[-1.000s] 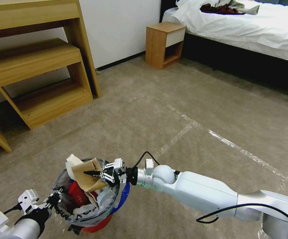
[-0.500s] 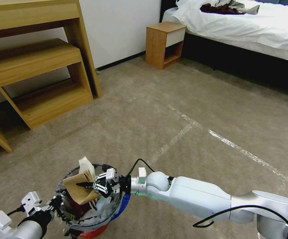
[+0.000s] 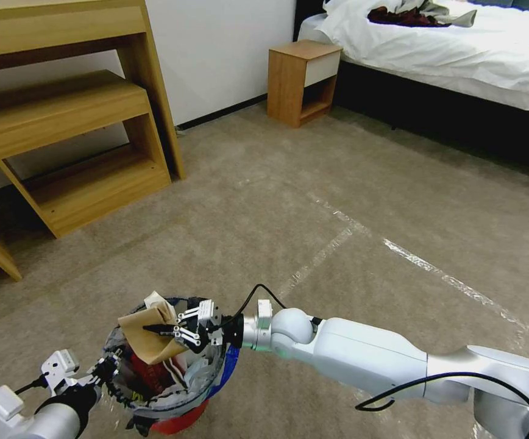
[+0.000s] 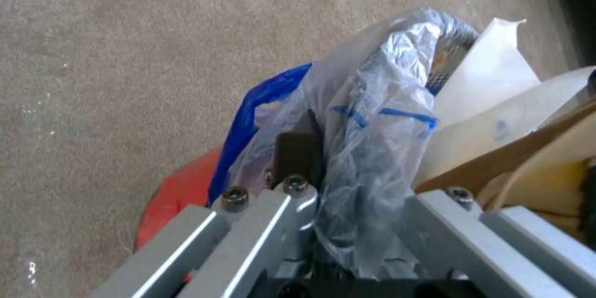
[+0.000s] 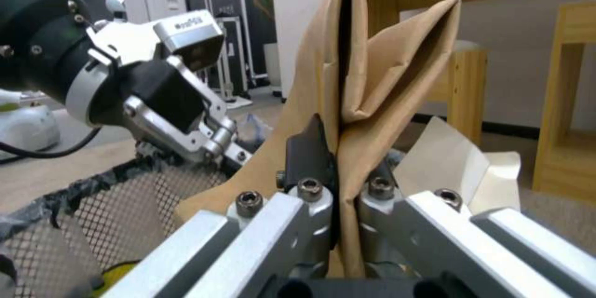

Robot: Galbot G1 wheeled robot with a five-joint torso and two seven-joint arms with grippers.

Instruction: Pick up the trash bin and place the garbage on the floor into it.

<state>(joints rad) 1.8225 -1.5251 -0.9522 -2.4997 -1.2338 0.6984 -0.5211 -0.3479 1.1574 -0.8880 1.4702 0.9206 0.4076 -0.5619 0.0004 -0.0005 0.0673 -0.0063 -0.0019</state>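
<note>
The trash bin (image 3: 182, 414), a dark mesh basket with a clear liner bag (image 4: 372, 116) and blue handles, is at the lower left of the head view, over the floor (image 3: 350, 183). It holds garbage: red wrappers (image 3: 149, 372) and white paper (image 4: 491, 74). My left gripper (image 3: 105, 367) is shut on the bin's rim and bag, with one dark fingertip (image 4: 298, 146) pressed against the plastic. My right gripper (image 3: 162, 331) is shut on a brown cardboard scrap (image 3: 145, 338), holding it over the bin's mouth. In the right wrist view the scrap (image 5: 379, 79) stands folded between the fingers (image 5: 310, 153) above the mesh rim (image 5: 124, 205).
A wooden desk with shelves (image 3: 75, 152) stands at the back left, a small nightstand (image 3: 303, 79) by the wall, and a bed (image 3: 459, 55) at the back right. Shiny tape lines (image 3: 423, 265) cross the carpet to the right of the bin.
My right gripper has moved a little with the brown scrap, still over the bin's mouth. The bin in my left gripper has stayed at about the same height.
</note>
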